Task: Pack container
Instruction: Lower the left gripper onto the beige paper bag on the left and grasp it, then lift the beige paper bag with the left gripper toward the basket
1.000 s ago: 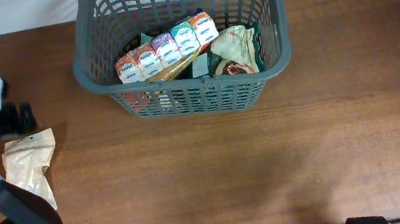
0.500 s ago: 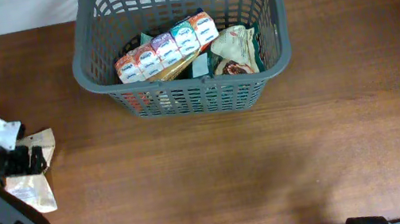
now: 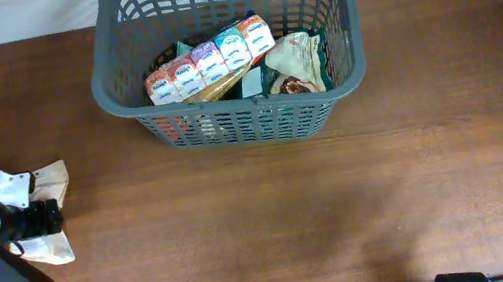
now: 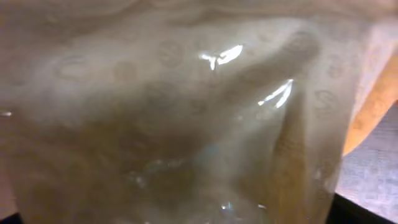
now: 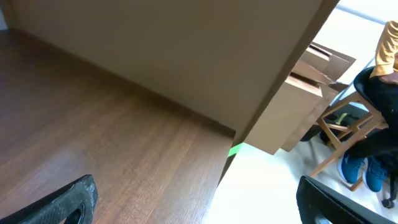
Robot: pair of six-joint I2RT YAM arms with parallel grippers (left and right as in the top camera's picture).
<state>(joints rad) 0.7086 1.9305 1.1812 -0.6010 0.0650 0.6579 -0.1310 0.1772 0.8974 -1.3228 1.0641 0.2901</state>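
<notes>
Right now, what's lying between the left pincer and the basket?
Nothing: in the overhead view only bare table separates the left pincer from the basket; the tan packet sits under the pincer.

No word, brand or number can be read anywhere. The row of small cartons (image 3: 209,62) lying in the container (image 3: 102,86), at the far edge of the table (image 3: 342,198), have coloured printed fronts with a white band, but the lettering is too small to make out. The green and beige pouch (image 3: 298,61) beside them at the container's right end bears a printed picture and no legible text. The pale packet (image 3: 53,176) near the table's left edge fills the left wrist view (image 4: 186,112). It shows a faint repeated pattern of round marks under its glossy film, too blurred to read as letters or a logo.
</notes>
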